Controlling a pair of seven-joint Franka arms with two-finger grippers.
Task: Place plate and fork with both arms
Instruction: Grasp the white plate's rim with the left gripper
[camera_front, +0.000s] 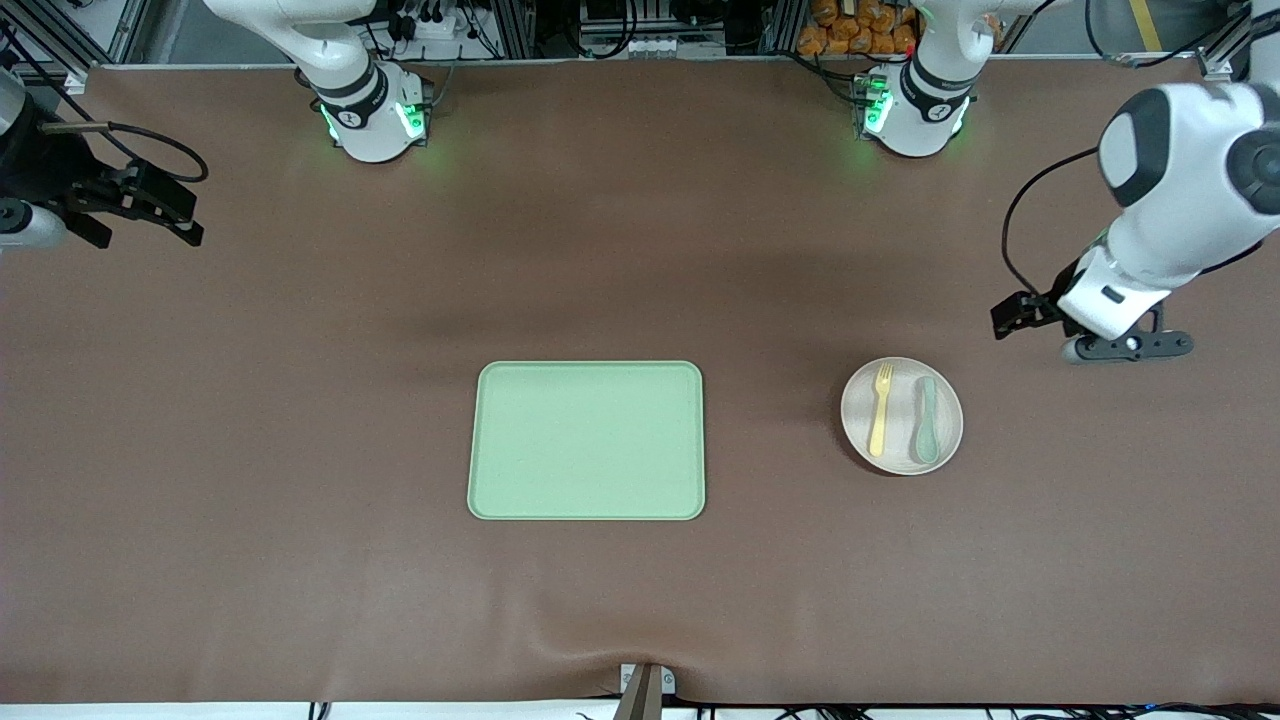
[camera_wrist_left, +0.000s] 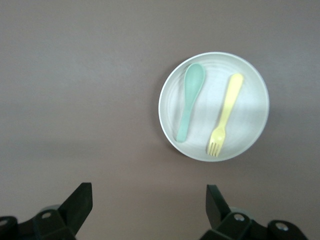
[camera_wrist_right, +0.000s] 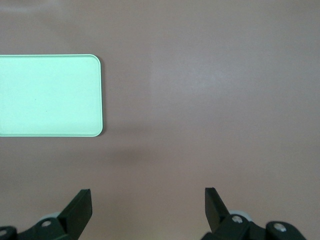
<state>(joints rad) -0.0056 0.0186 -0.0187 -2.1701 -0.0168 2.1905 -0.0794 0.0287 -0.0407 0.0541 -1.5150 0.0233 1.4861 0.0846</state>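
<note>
Over the right arm's end of the brown matte table (camera_front: 300, 600), the right arm's black gripper (camera_front: 150, 205) hangs in the air with its fingers (camera_wrist_right: 80, 207) spread wide and nothing between them; only bare table lies beneath it. Toward the middle of the table sits a rectangular light green tray (camera_front: 587, 441) with rounded corners and a low raised rim, its smooth surface bare and its long side running along the table from one arm's end toward the other. Well apart from it, toward the left arm's end, rests the small round off-white speckled plate (camera_front: 901, 378) with a shallow rim. On the plate lies the slim pale yellow plastic fork (camera_front: 880, 408), its long axis running toward the robots' bases, tines pointing at the bases and handle end nearer the front camera. Just beside the fork, roughly parallel and not touching it, lies a grey-green plastic spoon (camera_front: 926, 420) on the side toward the left arm's end, its bowl nearer the front camera. Nothing covers the plate or its contents. Over the table near the plate hangs the left arm's black gripper (camera_front: 1125, 345), fingers (camera_wrist_left: 80, 202) wide apart and holding nothing.
</note>
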